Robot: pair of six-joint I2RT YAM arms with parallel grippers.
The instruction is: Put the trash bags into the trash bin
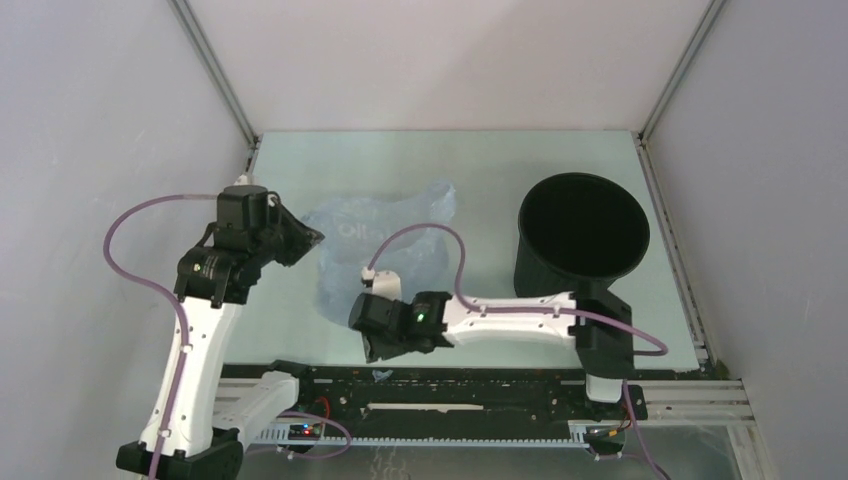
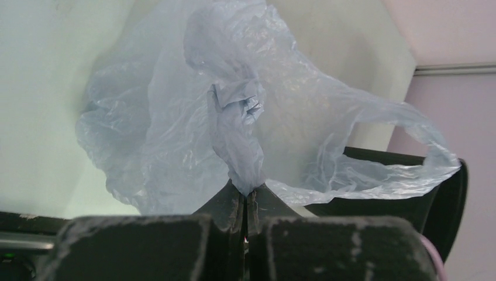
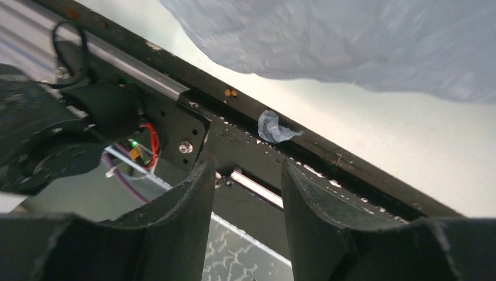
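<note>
The trash bag (image 1: 385,235) is a pale, translucent blue film with faint printed lettering. The trash bin (image 1: 545,280) is plain black. The table (image 1: 480,170) is a very pale green. The left arm (image 1: 195,350) and right arm (image 1: 510,322) are white with black joints and lilac cables (image 1: 108,245). A green light (image 1: 421,318) glows on the right wrist.

Left gripper (image 2: 245,196) clamped tight on a twisted neck of the pale blue trash bag (image 2: 175,129); film billows over the table (image 2: 41,88); one loop overlaps the black bin (image 2: 398,213)
</note>
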